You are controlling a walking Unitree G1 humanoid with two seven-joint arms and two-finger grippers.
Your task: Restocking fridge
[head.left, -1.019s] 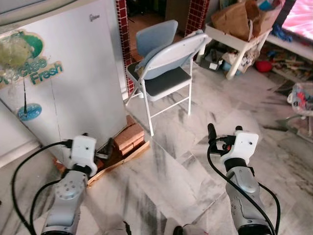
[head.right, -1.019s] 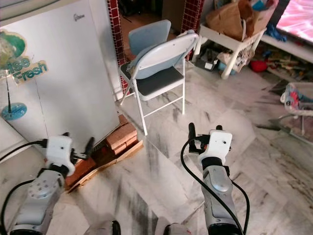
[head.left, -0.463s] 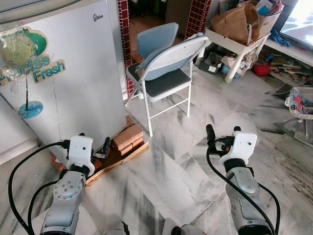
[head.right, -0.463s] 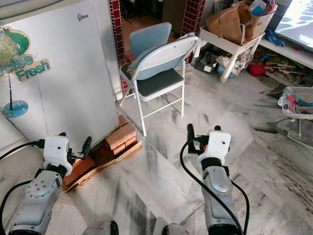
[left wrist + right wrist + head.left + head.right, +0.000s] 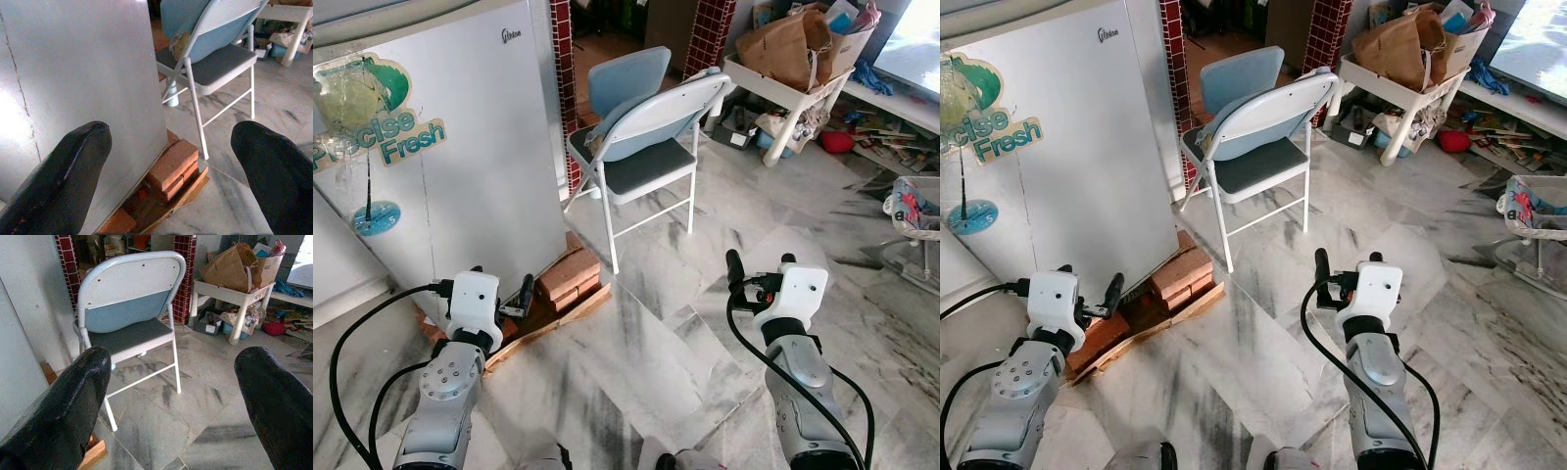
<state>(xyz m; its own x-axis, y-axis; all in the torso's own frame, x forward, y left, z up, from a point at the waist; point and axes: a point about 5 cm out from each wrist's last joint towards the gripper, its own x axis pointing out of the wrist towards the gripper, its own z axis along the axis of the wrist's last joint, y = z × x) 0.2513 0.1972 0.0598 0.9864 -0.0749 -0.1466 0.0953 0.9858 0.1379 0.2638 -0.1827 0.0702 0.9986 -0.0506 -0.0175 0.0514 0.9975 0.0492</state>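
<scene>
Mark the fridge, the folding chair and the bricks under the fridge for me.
fridge (image 5: 480,147), left eye view, on its white side panel
folding chair (image 5: 641,168), left eye view, on the grey seat
bricks (image 5: 570,272), left eye view, on the top brick of the stack

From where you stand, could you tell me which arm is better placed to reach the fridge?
Probably the left: the left gripper, jaws open and empty, is beside the fridge; the right gripper faces the folding chair.

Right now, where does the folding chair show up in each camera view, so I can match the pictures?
Left eye view: folding chair, upper centre, right of the fridge.
Right eye view: upper centre, same spot.
Left wrist view: between the open fingers, beside the fridge.
Right wrist view: straight ahead.
Shared landmark: the bricks under the fridge.
</scene>
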